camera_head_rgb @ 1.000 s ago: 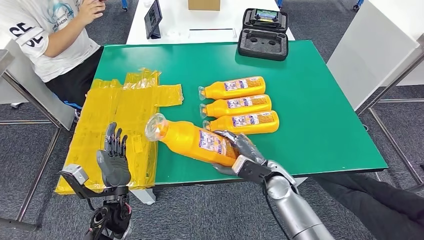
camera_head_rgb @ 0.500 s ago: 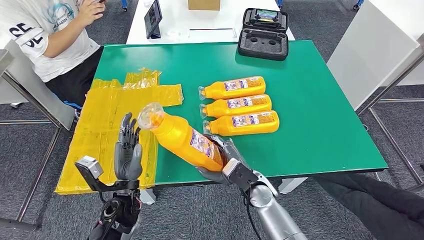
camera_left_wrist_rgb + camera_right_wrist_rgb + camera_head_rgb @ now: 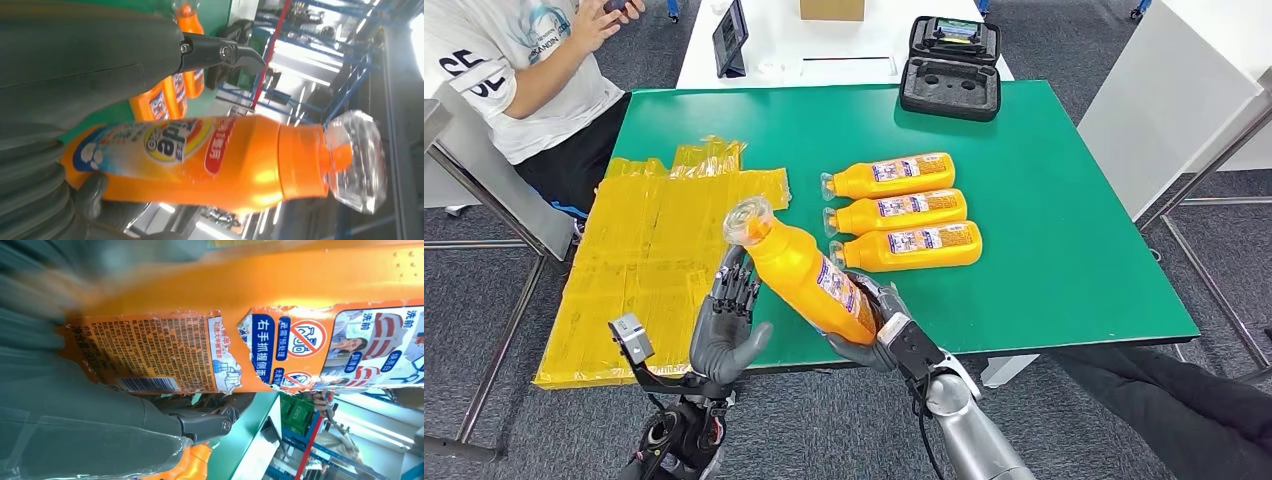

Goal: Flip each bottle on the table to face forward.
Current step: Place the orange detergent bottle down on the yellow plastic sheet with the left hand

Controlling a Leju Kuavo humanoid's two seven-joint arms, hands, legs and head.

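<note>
From the head view, the right robot hand (image 3: 871, 330) grips the base end of an orange bottle (image 3: 799, 275) and holds it lifted above the near edge of the green surface (image 3: 1064, 230), its clear cap (image 3: 748, 221) tilted toward eleven o'clock. The left robot hand (image 3: 727, 325) stands just beside the bottle's neck, fingers spread and holding nothing, palm toward the bottle, likely placed to receive it for the turn. The right wrist view shows a torn back label facing the palm. Three more bottles (image 3: 894, 210) lie side by side at one o'clock of the held one, caps pointing to nine o'clock, labels up, probably already sorted.
</note>
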